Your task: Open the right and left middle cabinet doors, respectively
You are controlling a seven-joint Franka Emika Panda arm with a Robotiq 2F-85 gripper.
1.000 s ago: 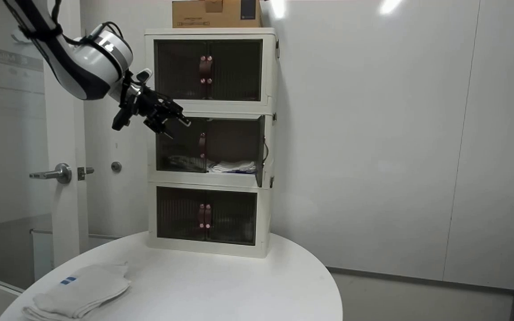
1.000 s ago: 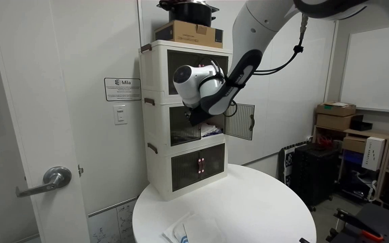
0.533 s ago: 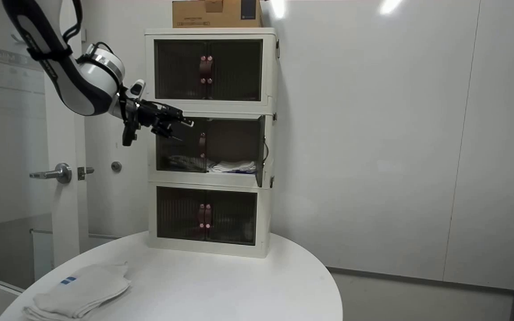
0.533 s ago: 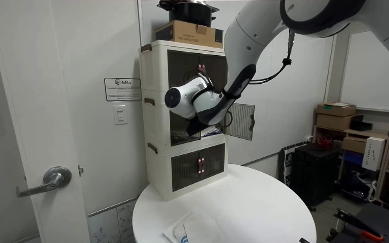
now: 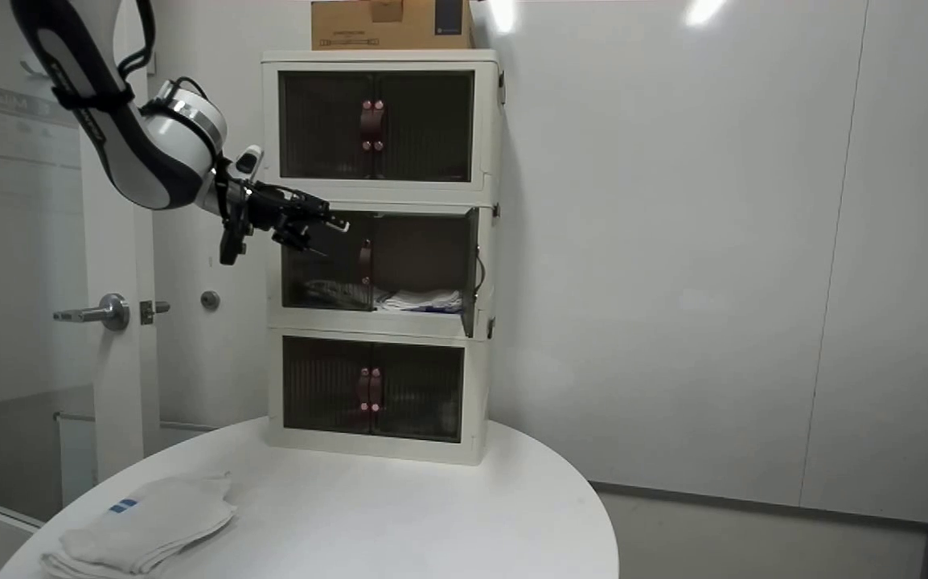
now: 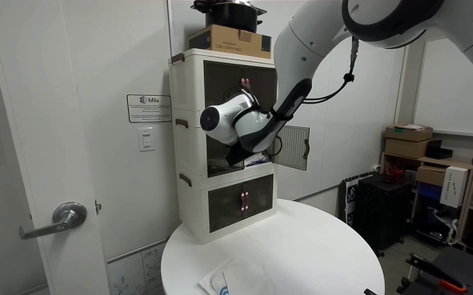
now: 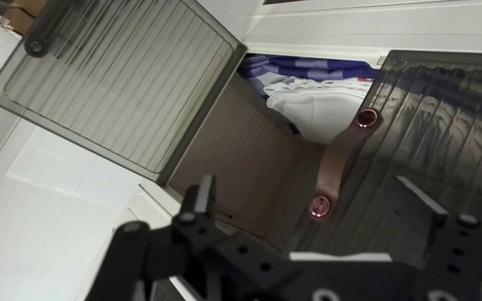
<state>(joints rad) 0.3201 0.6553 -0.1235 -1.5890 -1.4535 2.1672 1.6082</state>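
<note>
Low in the wrist view, my fingers (image 7: 201, 198) stand wide apart. The left door (image 7: 445, 146), at the frame's right, is closed; the right door (image 7: 117, 96), upper left, stands open. In an exterior view, cloth (image 5: 154, 523) lies on the bench (image 5: 432, 515) at lower left.

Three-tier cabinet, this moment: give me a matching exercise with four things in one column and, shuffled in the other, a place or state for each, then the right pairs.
1. right middle door
2. left middle door
3. gripper
4. cardboard box

A. jaws apart, gripping nothing
B. on top of the cabinet
C. closed
D. swung open

Pairs: 1-D; 2-C; 3-A; 4-B
</note>
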